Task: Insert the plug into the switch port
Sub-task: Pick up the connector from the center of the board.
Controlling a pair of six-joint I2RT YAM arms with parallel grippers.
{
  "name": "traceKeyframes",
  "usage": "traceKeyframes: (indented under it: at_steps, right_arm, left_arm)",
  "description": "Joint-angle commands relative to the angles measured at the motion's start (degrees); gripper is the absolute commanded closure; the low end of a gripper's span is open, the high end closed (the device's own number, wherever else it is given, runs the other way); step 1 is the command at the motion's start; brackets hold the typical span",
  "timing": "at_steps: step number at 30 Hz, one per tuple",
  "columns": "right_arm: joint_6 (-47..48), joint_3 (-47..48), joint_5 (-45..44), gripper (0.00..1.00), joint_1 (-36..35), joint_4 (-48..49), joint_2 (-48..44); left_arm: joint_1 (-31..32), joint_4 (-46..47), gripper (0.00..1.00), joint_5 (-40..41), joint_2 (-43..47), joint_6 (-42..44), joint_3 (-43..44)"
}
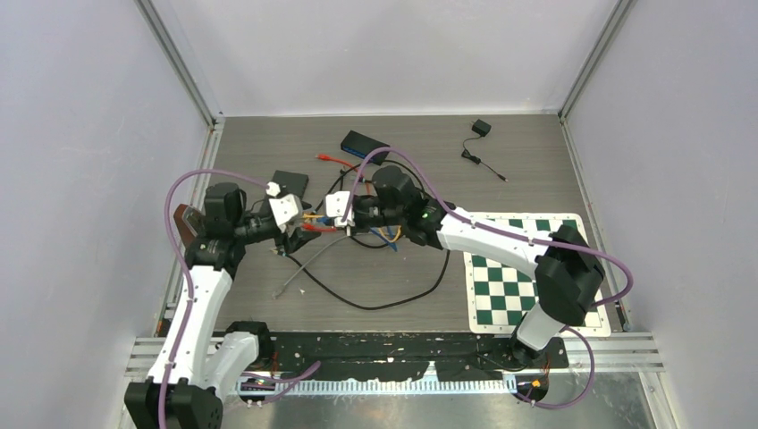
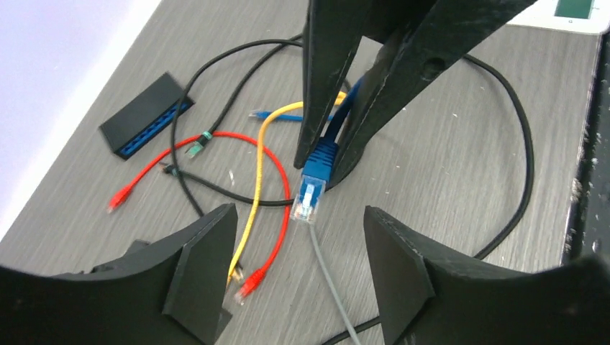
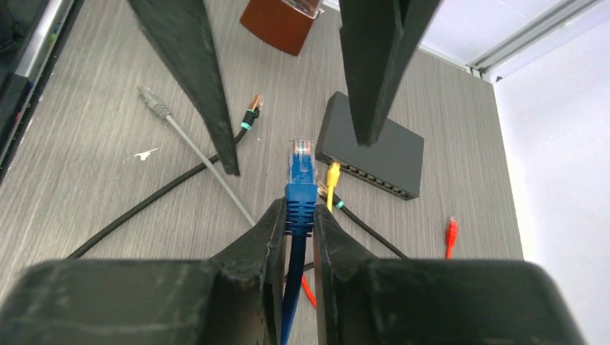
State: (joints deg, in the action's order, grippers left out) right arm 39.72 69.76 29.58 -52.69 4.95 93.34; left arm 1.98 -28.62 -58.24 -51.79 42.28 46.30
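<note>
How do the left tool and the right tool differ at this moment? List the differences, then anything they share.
The left tool stands wide open; the right tool is shut. The left tool holds nothing, while the right tool pinches the blue plug by its boot. Shared: both are black and face each other above the loose cables.
</note>
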Motion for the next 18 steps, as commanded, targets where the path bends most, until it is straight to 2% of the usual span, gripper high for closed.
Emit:
traceKeyframes:
  at_steps: [1, 9, 11, 16, 18]
  right_arm:
    - [-2.01, 3.35, -2.48, 0.95, 2.46, 2.72, 1.02]
    - [-8.22, 9.83, -5.89, 0.95, 6.25, 2.72, 9.05]
    - [-8.60, 11.81, -8.14, 0.95, 6.39, 2.68, 12.52]
    - [-8.75, 16.48, -13.10, 0.95, 6.46, 4.40, 20.00]
    - [-11.08, 19.34, -15.03, 0.95, 6.39, 4.89, 23.24]
  left_arm:
    - [-0.09, 13.79, 0.29, 6.42, 5.64, -12.81, -2.41]
    - [-0.04, 25.60, 0.09, 23.06, 7.21, -33.34, -1.45]
    - [-0.09, 22.35, 0.01, 30.18, 4.56, -38.90, 2.24]
    - [-0.13, 4.95, 0.01, 42.55, -8.89, -40.35, 16.22]
    - [-0.13, 2.33, 0.03, 48.25, -13.45, -44.47, 19.36]
